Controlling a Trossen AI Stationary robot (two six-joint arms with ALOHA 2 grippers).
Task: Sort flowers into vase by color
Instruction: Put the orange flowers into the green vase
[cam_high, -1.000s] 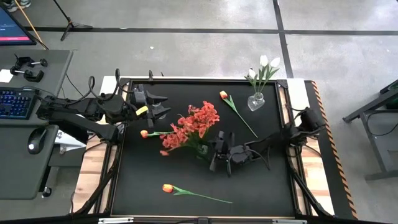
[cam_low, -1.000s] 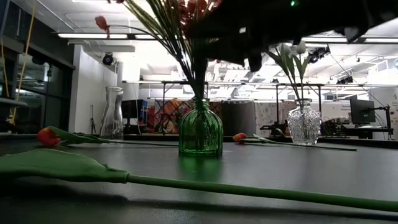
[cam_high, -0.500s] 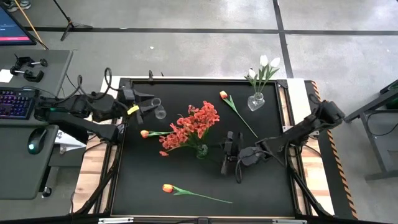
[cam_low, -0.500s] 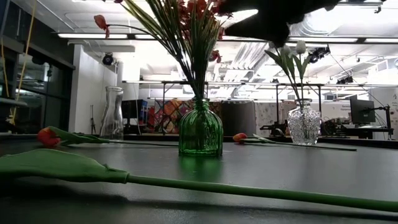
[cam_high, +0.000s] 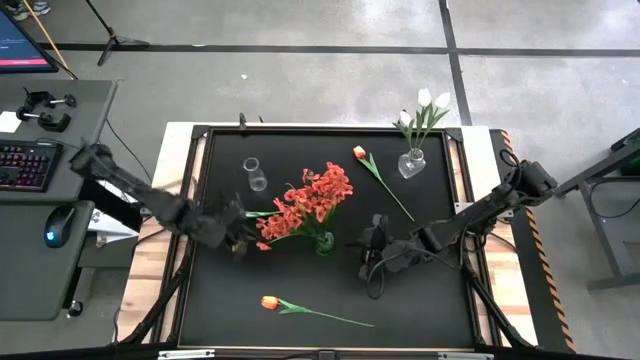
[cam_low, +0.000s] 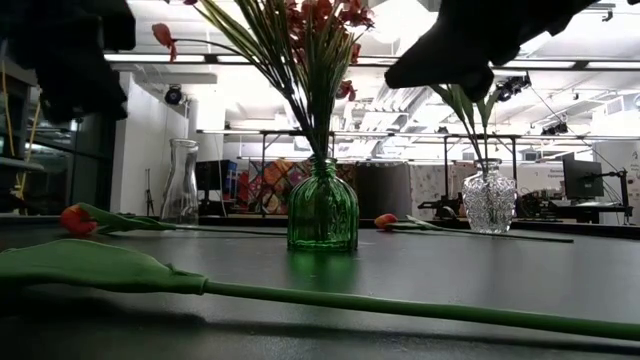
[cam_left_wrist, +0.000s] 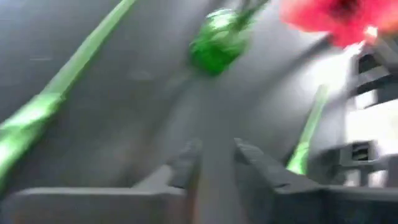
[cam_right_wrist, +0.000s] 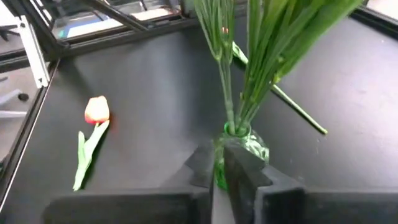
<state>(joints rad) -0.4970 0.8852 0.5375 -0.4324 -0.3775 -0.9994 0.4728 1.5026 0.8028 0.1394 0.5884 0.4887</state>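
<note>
1. Held the left gripper (cam_high: 237, 222) high over the table's (cam_high: 420, 300) left middle, over an orange tulip (cam_high: 262, 213) lying left of the green vase (cam_low: 322, 207); fingers (cam_left_wrist: 180, 167) slightly spread, nothing between them.
2. Kept the right gripper (cam_high: 372, 250) just right of the green vase, fingers nearly pressed together, empty.
3. Stood upright in the green vase at table centre: red-orange blossoms (cam_high: 310, 200).
4. Stood in the clear patterned vase (cam_high: 411, 163) at the far right corner: white tulips (cam_high: 432, 101).
5. Stood bare near the far left: clear carafe (cam_high: 256, 174).
6. Lay loose: second orange tulip (cam_high: 360, 153) beside the white tulips' vase, third orange tulip (cam_high: 270, 302) along the near edge.
</note>
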